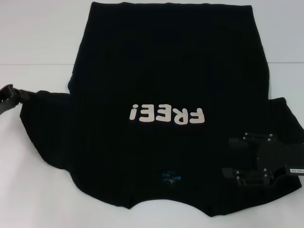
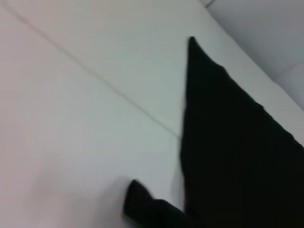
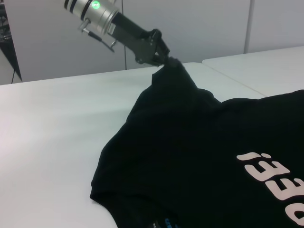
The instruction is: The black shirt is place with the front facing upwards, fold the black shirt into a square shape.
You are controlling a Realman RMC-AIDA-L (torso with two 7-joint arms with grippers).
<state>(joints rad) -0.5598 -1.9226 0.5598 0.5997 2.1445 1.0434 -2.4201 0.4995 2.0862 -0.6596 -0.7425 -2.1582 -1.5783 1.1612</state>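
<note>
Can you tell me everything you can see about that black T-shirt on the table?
The plain black short-sleeved cloth T-shirt lies face up on the white table, collar toward the robot, cream "FREE!" letters on its chest and a small blue neck label. The left gripper pinches one sleeve tip and lifts it into a peak off the table. The right gripper lies over the other sleeve, fingers apart.
</note>
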